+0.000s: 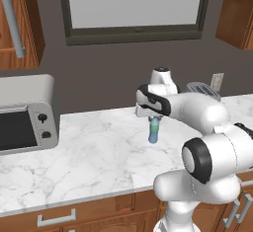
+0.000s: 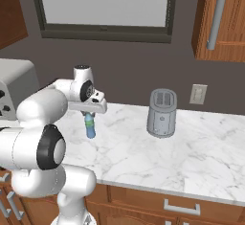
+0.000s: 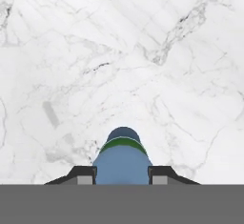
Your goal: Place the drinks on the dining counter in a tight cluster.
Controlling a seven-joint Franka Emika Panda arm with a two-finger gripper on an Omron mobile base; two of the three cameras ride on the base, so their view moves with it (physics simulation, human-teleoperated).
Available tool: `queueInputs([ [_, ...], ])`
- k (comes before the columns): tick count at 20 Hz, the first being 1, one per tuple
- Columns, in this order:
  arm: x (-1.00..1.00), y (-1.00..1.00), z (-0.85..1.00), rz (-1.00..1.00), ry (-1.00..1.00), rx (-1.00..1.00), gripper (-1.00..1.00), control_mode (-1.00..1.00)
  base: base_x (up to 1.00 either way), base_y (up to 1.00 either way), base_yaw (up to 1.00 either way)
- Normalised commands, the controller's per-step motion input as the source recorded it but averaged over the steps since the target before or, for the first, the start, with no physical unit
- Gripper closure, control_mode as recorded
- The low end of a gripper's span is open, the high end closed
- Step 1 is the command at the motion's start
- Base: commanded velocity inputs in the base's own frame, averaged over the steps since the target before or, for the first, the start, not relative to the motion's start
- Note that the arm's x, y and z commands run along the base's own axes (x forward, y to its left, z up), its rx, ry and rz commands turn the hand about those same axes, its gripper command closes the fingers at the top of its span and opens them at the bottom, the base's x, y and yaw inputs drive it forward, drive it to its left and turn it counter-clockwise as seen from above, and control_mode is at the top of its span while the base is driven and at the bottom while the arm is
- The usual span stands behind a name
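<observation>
A small blue water bottle (image 1: 153, 133) (image 2: 90, 128), one of the drinks, stands upright on or just above the marble wall counter (image 1: 99, 152). My gripper (image 1: 153, 123) (image 2: 89, 117) reaches down over it from above and is shut on its upper part. In the hand view the blue bottle (image 3: 122, 163) with its green ring sits between the two dark fingertips (image 3: 85, 174), which press its sides; my gripper (image 3: 122, 176) is at the bottom edge. The dining counter is out of view.
A silver microwave (image 1: 22, 117) stands at the left end of the counter. A grey toaster (image 2: 161, 113) (image 1: 202, 89) stands to the bottle's right, near the back wall with an outlet (image 2: 197, 94). Wooden cabinets hang above both sides, and drawers run under the counter's front edge.
</observation>
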Motion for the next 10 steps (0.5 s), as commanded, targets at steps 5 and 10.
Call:
queueInputs([
  [5, -0.89, -0.05, 0.44, 0.00, -0.12, 0.01, 1.00, -1.00, 0.00, 0.00, 0.00],
  [10, -0.85, -0.06, 0.64, 0.00, -0.08, 0.00, 1.00, -1.00, 0.00, 0.00, 0.00],
])
